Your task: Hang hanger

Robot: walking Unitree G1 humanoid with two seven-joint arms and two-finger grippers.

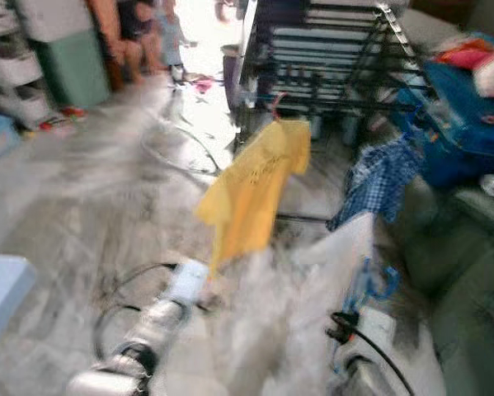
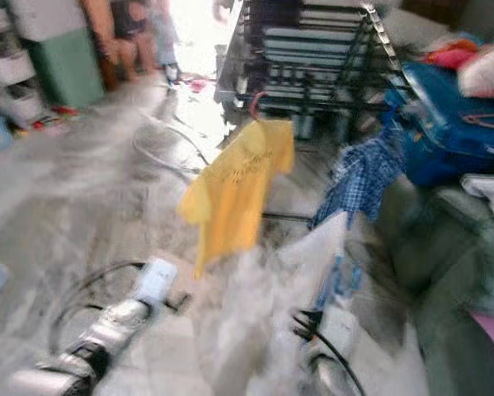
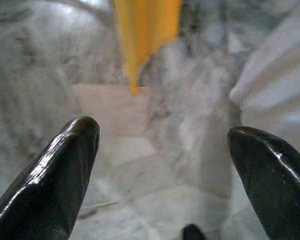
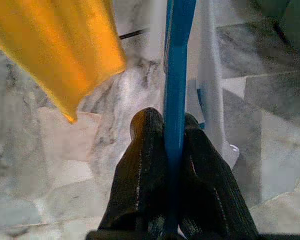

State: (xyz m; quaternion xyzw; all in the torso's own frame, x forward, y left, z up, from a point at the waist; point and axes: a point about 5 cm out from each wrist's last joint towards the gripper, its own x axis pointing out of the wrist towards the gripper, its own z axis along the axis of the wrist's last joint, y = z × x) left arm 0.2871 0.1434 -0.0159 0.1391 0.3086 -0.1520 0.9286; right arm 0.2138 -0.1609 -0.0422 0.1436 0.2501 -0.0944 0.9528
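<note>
floor (image 1: 82, 190): polished grey-veined marble, glossy.
drying rack (image 1: 329, 58): dark metal bars, upper middle of the head view.
yellow shirt (image 1: 251, 186): soft matt cloth.
checked shirt (image 1: 378, 177): blue-white woven cloth.
blue hanger (image 4: 176, 80): smooth plastic, slight sheen.
right gripper (image 4: 174, 130): fingers of black, faintly ribbed plastic.
left gripper (image 3: 165, 150): fingers (image 3: 64, 170) glossy black.

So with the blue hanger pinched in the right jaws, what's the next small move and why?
Probably carry the right gripper, shut on the blue hanger with its white garment, up and forward toward the rack. The yellow shirt already hangs there; the left gripper is open and free.
</note>
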